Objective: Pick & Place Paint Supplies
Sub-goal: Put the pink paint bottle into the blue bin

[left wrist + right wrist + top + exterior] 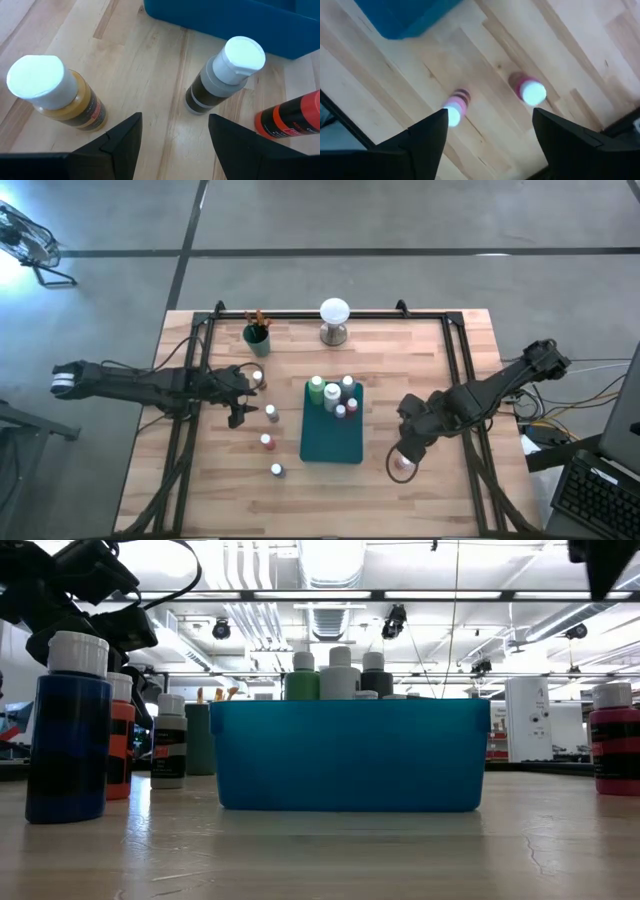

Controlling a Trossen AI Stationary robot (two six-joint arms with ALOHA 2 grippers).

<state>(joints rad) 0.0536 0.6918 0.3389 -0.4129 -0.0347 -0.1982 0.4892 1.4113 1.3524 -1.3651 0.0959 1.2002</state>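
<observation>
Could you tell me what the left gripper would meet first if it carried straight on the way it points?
Probably the dark bottle just ahead of the open left gripper; depth is uncertain.

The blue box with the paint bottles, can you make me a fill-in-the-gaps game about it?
1. The blue box holds several bottles at its ____ end, the one nearer the white ball.
2. The left hand is ____ and holds nothing.
3. The right hand hovers over a ____-capped bottle.
4. The brushes stand in a ____ cup.

Missing words: far; open; white; green

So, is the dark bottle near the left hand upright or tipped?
Upright: the dark bottle stands on its base on the wood, white cap up.
</observation>
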